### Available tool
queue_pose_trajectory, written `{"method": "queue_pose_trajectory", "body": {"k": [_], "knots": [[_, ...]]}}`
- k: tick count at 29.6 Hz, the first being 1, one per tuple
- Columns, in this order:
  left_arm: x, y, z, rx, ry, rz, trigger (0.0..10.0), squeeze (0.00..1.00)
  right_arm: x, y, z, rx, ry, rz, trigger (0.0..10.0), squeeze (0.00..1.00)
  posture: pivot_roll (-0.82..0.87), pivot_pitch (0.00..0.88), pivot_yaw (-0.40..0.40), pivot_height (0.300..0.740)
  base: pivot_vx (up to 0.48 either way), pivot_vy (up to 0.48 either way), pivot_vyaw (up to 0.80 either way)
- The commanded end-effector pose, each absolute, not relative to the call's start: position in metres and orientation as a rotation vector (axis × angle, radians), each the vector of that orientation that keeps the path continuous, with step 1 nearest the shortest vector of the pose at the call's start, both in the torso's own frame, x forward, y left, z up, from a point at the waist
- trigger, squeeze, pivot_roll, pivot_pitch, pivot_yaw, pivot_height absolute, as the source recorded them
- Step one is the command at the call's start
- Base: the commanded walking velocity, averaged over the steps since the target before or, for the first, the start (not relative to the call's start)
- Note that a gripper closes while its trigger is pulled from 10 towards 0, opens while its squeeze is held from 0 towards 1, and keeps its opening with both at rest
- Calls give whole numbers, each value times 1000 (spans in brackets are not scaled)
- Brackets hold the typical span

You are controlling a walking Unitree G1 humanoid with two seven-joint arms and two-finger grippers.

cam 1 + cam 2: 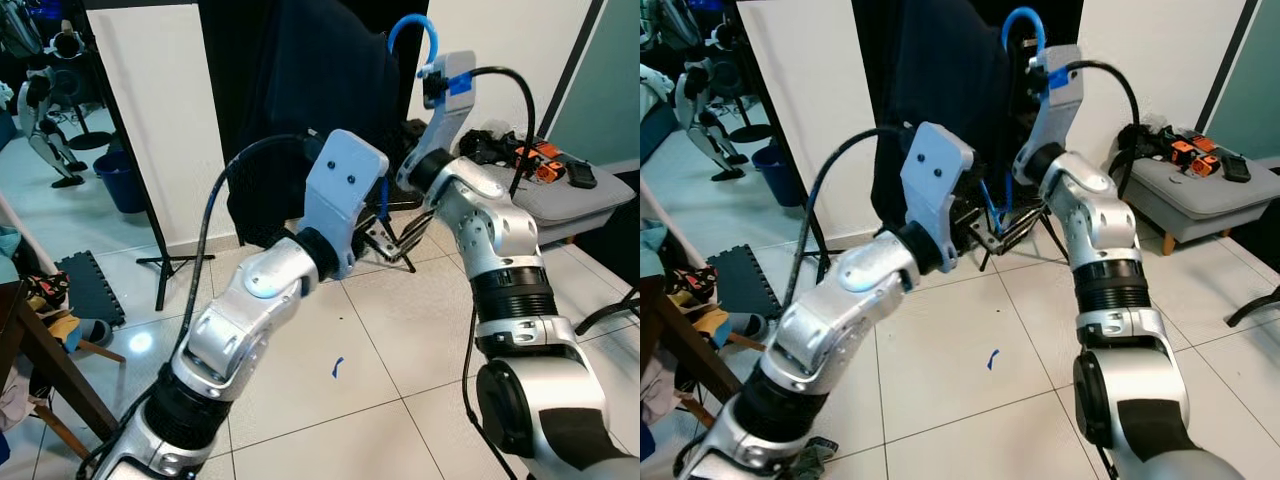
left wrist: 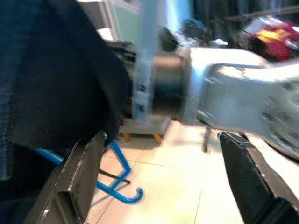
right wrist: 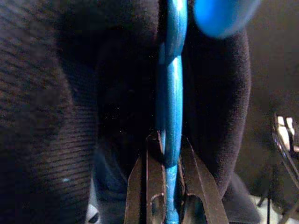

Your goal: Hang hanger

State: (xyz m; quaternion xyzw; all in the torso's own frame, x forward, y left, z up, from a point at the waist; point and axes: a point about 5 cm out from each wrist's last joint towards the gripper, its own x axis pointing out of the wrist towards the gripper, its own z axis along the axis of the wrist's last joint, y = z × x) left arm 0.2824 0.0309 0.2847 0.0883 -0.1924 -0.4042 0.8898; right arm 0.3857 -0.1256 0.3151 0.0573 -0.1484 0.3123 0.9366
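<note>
Tiles, pale and glossy, make up the floor (image 1: 400, 330) in the left eye view, with a small blue scrap (image 1: 338, 367) lying on them. White wall panels (image 1: 165, 110) stand behind, and between them a dark garment (image 1: 320, 90) hangs in front of the robot. A black stand (image 1: 160, 250) rises at the left panel's edge, a blue bin (image 1: 122, 180) beyond it. At the right, a grey bench (image 1: 570, 200) carries black and orange tools (image 1: 535, 155). A foam mat (image 1: 90, 285) and a wooden chair frame (image 1: 40, 370) sit at the lower left.

From the right eye view, both silver arms reach toward the garment. The blue hanger (image 1: 1023, 25) shows its hook above the right arm, and its blue bars (image 1: 990, 205) run down between the two wrists.

Seen by the left wrist camera, the left gripper (image 2: 163, 186) has its fingers (image 2: 79, 177) spread wide with nothing between them. The garment's dark edge lies beside one finger, a blue bar with a small hook end (image 2: 124, 189) shows under it, and the right arm's silver wrist (image 2: 233, 98) crosses close ahead, blurred.

Through the right wrist camera, the right gripper (image 3: 170, 186) pinches the hanger's blue bar (image 3: 173, 84), fingers (image 3: 198, 182) pressed on either side, with the dark cloth close behind.
</note>
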Motion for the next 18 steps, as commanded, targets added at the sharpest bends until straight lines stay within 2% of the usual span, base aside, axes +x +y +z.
{"method": "queue_pose_trajectory", "body": {"k": [1,6,12,14,15,18], "knots": [[276,44,306,254,-480,-849,10000,1000,380,-131,337,123,-425,666,10000,0,6,0,12,740,0,0,0],[278,58,320,260,-540,-795,10000,1000,379,-137,337,108,-438,670,10000,0,5,0,13,740,0,0,0],[278,62,324,259,-561,-771,10000,1000,379,-140,337,100,-442,669,10000,0,5,0,13,740,0,0,0],[276,81,354,207,-698,-665,10000,1000,378,-150,329,10,-411,683,10000,0,3,0,8,740,0,0,0],[276,81,354,207,-698,-665,10000,1000,378,-150,329,10,-411,683,10000,0,3,0,8,740,0,0,0],[272,107,387,86,-828,-576,10000,1000,375,-162,318,-77,-373,723,10000,0,0,0,8,740,0,0,0]]}}
